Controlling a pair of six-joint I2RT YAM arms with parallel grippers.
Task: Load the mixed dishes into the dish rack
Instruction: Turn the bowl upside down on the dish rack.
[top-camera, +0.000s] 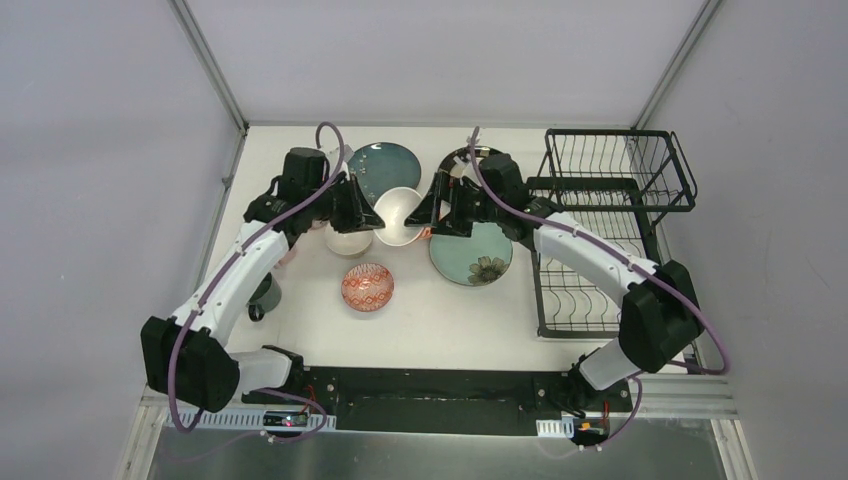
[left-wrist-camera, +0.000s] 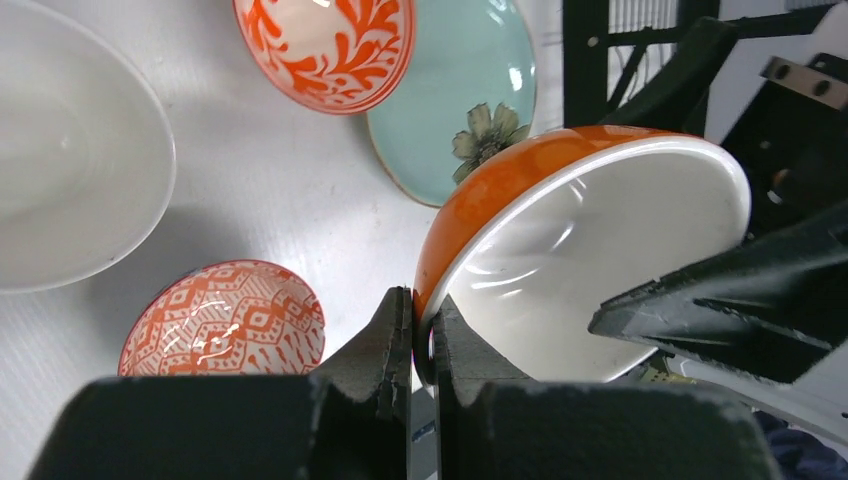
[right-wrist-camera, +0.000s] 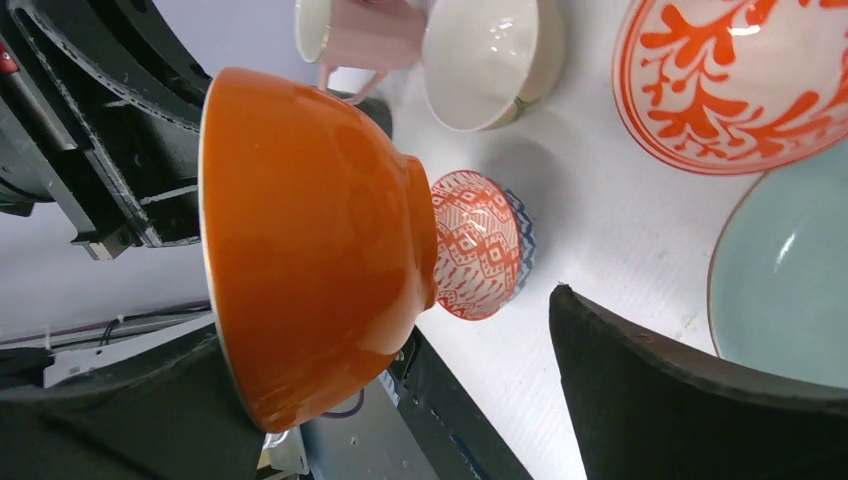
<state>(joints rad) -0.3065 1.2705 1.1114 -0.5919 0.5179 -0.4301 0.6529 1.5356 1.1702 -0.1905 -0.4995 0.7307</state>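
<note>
An orange bowl (top-camera: 400, 214) with a white inside hangs tilted above the table's middle. My left gripper (left-wrist-camera: 422, 325) is shut on its rim, one finger inside and one outside; in the top view the left gripper (top-camera: 376, 216) is at the bowl's left. My right gripper (right-wrist-camera: 385, 320) is open, and the orange bowl (right-wrist-camera: 310, 240) sits loosely between its spread fingers (right-wrist-camera: 680, 400). The dish rack (top-camera: 600, 250) is at the right, its raised basket (top-camera: 620, 170) behind. A mint plate (top-camera: 472, 257) with a flower lies just left of it.
On the table are a red-patterned bowl (top-camera: 367, 287), a white bowl (top-camera: 347, 241), a dark teal plate (top-camera: 385, 165), a dark-rimmed plate (top-camera: 462, 158) partly under the right arm, an orange-leaf bowl (left-wrist-camera: 325, 45), a pink cup (right-wrist-camera: 360, 35) and a dark cup (top-camera: 265, 295).
</note>
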